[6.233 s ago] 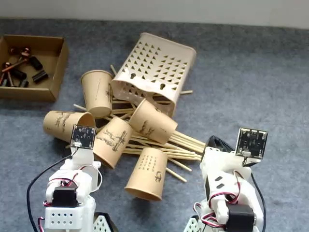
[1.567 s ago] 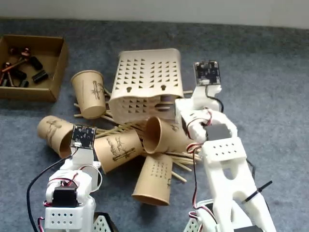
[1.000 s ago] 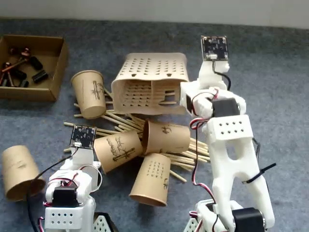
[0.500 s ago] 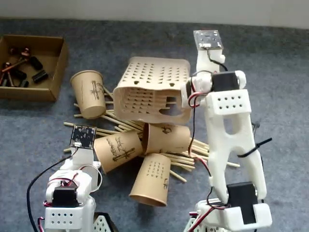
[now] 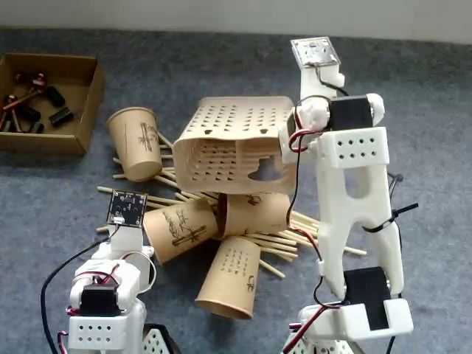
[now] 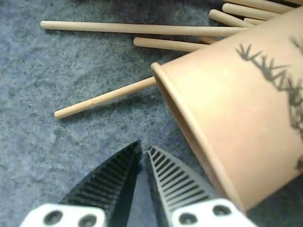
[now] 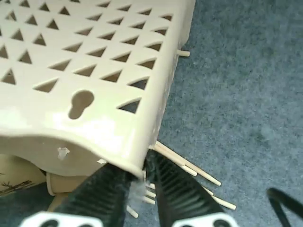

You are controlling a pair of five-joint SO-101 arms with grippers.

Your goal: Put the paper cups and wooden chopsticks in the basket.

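Observation:
The cream perforated basket [image 5: 230,141] is tipped on its side, its open mouth facing the near side. My right gripper [image 7: 142,171] is shut on the basket's [image 7: 94,71] rim corner at its right end. Paper cups lie on the carpet: one [image 5: 138,142] left of the basket, two [image 5: 181,228] [image 5: 254,212] below it, another [image 5: 228,276] nearer. Wooden chopsticks [image 5: 276,240] are strewn under and around them. My left gripper [image 6: 143,149] is shut on nothing, low over the carpet beside a cup's [image 6: 236,104] rim, with chopsticks [image 6: 137,29] beyond.
A cardboard box [image 5: 81,110] holding small dark parts sits at the far left. Grey carpet lies open to the right of the right arm [image 5: 354,192] and along the far edge. Chopstick ends [image 7: 189,168] stick out under the basket.
The right arm reached out, took the overturned basket by its rim and tipped it up onto its side. One cup rolled off to the left and out of sight. The left arm stayed put.

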